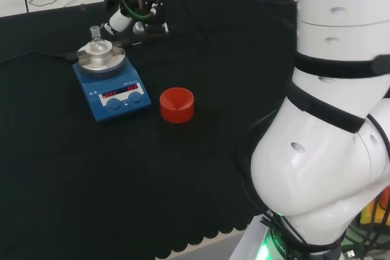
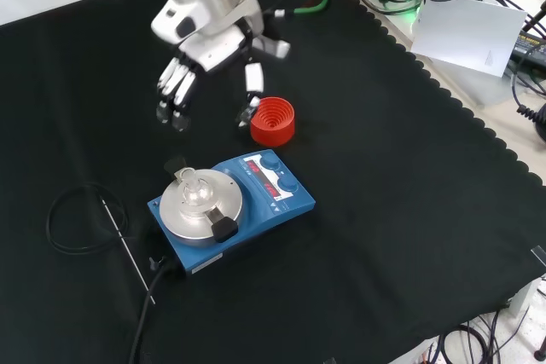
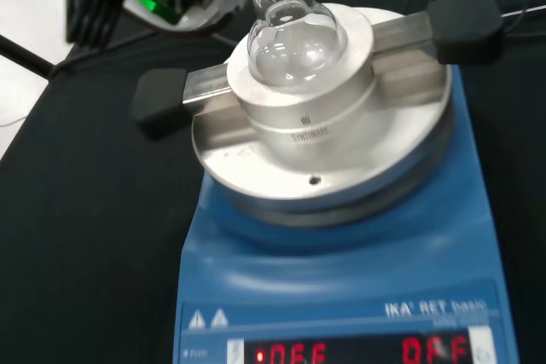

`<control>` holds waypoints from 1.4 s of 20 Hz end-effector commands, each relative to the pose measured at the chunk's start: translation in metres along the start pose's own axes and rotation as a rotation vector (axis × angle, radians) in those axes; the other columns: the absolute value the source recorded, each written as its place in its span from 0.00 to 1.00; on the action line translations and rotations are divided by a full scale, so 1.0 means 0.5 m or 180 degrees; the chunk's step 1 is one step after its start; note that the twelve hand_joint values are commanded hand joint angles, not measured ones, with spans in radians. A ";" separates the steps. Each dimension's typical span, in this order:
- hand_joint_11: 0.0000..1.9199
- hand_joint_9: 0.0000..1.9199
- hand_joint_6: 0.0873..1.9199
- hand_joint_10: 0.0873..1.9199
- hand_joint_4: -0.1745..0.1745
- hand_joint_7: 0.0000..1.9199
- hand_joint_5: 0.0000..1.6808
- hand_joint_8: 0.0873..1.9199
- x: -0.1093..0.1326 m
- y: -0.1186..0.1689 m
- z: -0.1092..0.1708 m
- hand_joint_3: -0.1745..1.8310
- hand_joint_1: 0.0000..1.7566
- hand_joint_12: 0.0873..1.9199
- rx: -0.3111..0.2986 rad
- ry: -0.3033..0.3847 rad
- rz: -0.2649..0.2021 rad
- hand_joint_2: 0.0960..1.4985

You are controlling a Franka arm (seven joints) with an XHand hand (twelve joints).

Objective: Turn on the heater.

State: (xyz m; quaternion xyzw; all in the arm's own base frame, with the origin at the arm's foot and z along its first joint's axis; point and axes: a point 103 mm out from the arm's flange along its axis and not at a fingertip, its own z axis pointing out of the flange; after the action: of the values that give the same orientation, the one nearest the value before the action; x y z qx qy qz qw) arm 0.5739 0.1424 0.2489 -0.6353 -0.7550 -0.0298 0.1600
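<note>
The heater [image 2: 256,210] is a blue box with a round metal plate and two blue knobs [image 2: 288,185] beside a red lit display [image 2: 266,180]. A small clear round flask [image 2: 194,190] sits in the metal block on its plate. The heater [image 1: 116,95] lies at the left in the head view. In the wrist view the flask [image 3: 294,31] and the display [image 3: 358,352] are close. My hand [image 2: 209,44] hangs above the cloth beyond the heater in the front view, apart from it. Its fingers [image 2: 175,91] are relaxed and hold nothing. The hand [image 1: 137,19] is behind the heater in the head view.
A red ribbed ring [image 2: 273,120] stands on the cloth between the hand and the heater's knobs, also to the heater's right as the red ring [image 1: 177,105] in the head view. A coiled black cable [image 2: 72,221] and a thin rod [image 2: 124,245] lie left of the heater.
</note>
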 end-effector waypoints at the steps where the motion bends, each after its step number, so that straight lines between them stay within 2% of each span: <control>1: 0.17 0.28 0.19 0.30 0.41 0.12 0.27 0.31 0.004 -0.108 -0.041 0.37 0.49 0.68 -0.0254 -0.0091 0.0024 0.36; 4: 0.18 0.28 0.19 0.30 0.41 0.13 0.27 0.31 0.012 -0.139 -0.039 0.38 0.49 0.68 -0.0209 -0.0127 0.0020 0.36; 8: 0.24 0.36 0.21 0.27 0.42 0.23 0.31 0.31 0.021 -0.182 -0.017 0.39 0.51 0.66 -0.0100 -0.0085 0.0010 0.38; 11: 0.28 0.41 0.22 0.25 0.42 0.29 0.32 0.31 0.036 -0.206 0.007 0.40 0.51 0.65 0.0135 -0.0268 0.0022 0.39; 16: 0.43 0.57 0.23 0.22 0.39 0.45 0.32 0.33 0.038 -0.233 0.043 0.43 0.55 0.58 0.0328 -0.0347 0.0108 0.40; 18: 0.55 0.67 0.24 0.22 0.31 0.55 0.33 0.37 0.038 -0.239 0.056 0.44 0.58 0.51 0.0397 -0.0348 0.0104 0.41; 21: 0.63 0.72 0.25 0.21 0.26 0.61 0.33 0.39 0.041 -0.245 0.077 0.46 0.60 0.44 0.0536 -0.0501 0.0117 0.41; 24: 0.81 0.84 0.27 0.40 0.13 0.76 0.35 0.51 0.052 -0.248 0.098 0.47 0.64 0.43 0.0642 -0.0607 0.0098 0.42; 28: 0.86 0.90 0.28 0.55 0.10 0.83 0.35 0.60 0.068 -0.250 0.123 0.49 0.68 0.51 0.0701 -0.0717 0.0039 0.43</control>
State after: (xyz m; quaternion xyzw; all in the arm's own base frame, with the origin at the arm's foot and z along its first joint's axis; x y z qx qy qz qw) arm 0.4512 0.1475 0.2362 -0.6372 -0.7512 0.0822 0.1515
